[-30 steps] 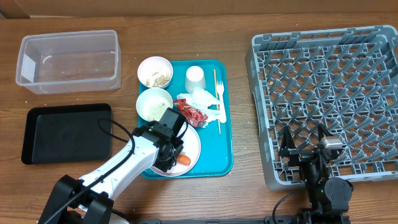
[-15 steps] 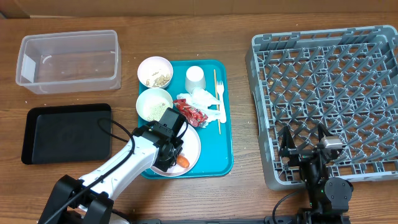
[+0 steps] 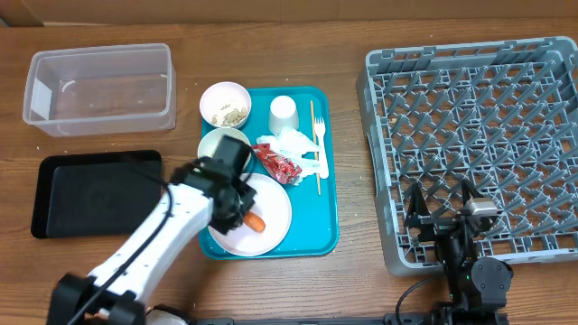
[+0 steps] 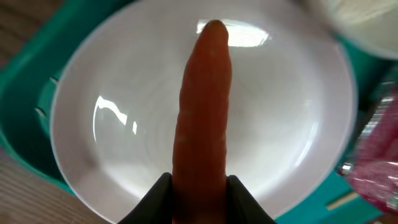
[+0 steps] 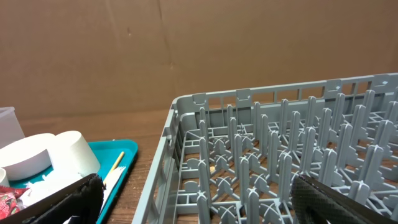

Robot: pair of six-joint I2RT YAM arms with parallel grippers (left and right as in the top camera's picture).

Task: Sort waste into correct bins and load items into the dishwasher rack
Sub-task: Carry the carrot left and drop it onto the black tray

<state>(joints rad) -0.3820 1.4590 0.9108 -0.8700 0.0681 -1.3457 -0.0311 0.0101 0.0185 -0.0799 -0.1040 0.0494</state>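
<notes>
My left gripper is shut on the orange carrot and holds it just above the large white plate on the teal tray. In the left wrist view the carrot stands between my black fingers over the plate. Two small bowls with pale grains, a cup, crumpled white paper, a red wrapper and a white fork lie on the tray. My right gripper is open at the near edge of the grey rack.
The clear tub stands at the back left, the black tray in front of it. A wooden stick lies on the teal tray. In the right wrist view the rack fills the foreground.
My left gripper has lifted and swung up and left with the carrot; the carrot has risen off the plate's near edge toward its middle. The right arm has not moved.
</notes>
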